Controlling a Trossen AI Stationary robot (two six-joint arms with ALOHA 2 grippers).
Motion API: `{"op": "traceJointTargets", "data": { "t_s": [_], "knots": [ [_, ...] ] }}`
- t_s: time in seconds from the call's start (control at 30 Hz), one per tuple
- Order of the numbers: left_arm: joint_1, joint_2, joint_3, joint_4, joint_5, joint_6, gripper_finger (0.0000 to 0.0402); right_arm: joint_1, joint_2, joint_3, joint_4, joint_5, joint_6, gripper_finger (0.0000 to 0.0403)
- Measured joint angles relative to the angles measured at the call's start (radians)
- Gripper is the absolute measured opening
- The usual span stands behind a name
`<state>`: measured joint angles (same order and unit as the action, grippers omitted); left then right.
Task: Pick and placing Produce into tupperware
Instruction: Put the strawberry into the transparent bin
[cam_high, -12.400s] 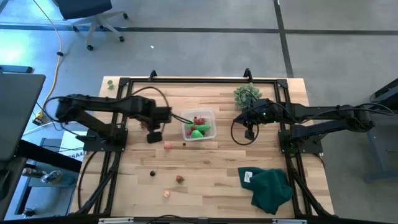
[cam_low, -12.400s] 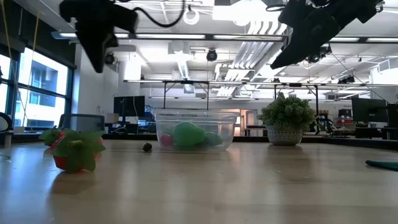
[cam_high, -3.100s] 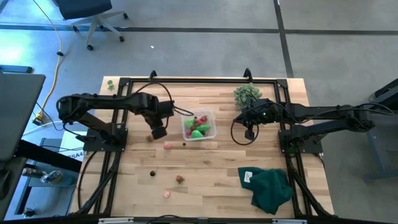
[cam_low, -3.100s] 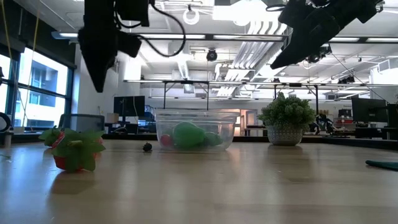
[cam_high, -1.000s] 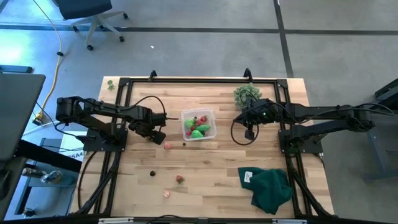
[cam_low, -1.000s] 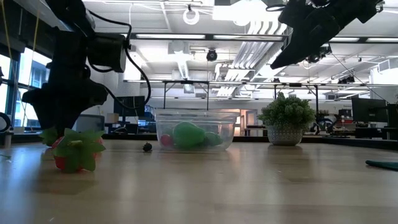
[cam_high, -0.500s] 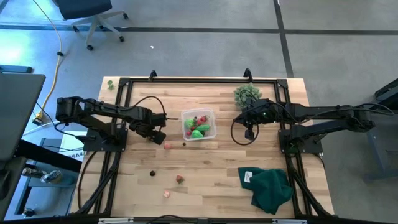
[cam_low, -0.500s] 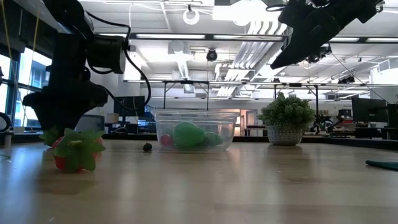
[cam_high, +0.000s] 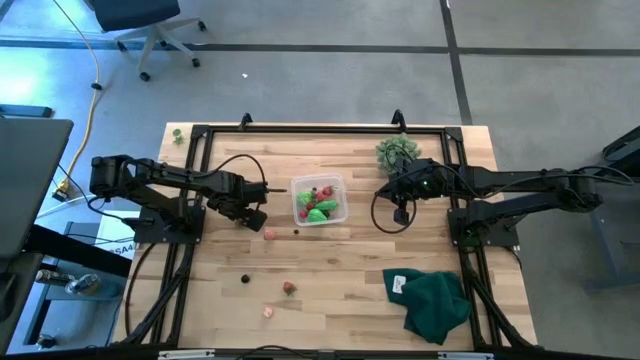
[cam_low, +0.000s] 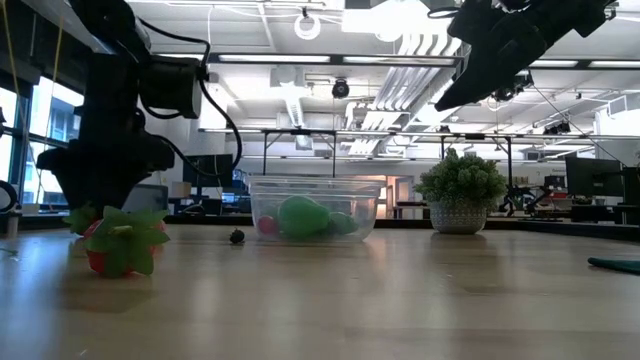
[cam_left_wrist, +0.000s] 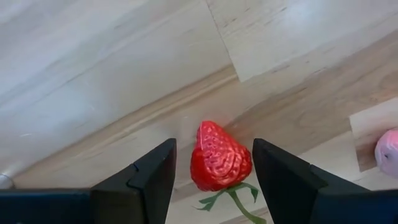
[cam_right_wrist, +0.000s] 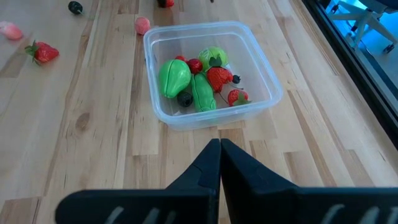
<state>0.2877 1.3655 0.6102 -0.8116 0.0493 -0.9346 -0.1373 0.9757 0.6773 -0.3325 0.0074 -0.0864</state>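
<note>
With the left tool (cam_left_wrist: 211, 171) open astride the strawberry (cam_left_wrist: 221, 157) on the worktop (cam_left_wrist: 93, 74), correct practice was to close squarely across the berry's widest part, then lift straight.

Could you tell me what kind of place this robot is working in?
Probably a robotics lab in an open-plan office: a wooden table framed by a black rig, an office chair on the floor, and desks with monitors behind.
</note>
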Motion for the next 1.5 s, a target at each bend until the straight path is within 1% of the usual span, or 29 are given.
{"op": "traceJointTargets", "data": {
  "t_s": [0.13, 0.5, 0.77, 0.87, 1.5],
  "knots": [
    [0.0, 0.0, 0.0, -0.001, -0.016, -0.016, 0.0202, 0.0, 0.0, 0.0, 0.0, 0.0, 0.0, 0.0002],
    [0.0, 0.0, -0.002, -0.007, -0.016, -0.021, 0.02, 0.0, 0.0, 0.0, 0.0, 0.0, 0.0, 0.0002],
    [0.0, 0.0, -0.017, 0.001, -0.008, -0.046, 0.0157, 0.0, 0.0, 0.0, 0.0, 0.0, 0.0, 0.0002],
    [0.0, 0.0, -0.017, 0.001, -0.008, -0.047, 0.0148, 0.0, 0.0, 0.0, 0.0, 0.0, 0.0, 0.0002],
    [0.0, 0.0, -0.017, 0.004, -0.008, -0.058, 0.0154, 0.0, 0.0, 0.0, 0.0, 0.0, 0.0, 0.0002]
  ]
}}
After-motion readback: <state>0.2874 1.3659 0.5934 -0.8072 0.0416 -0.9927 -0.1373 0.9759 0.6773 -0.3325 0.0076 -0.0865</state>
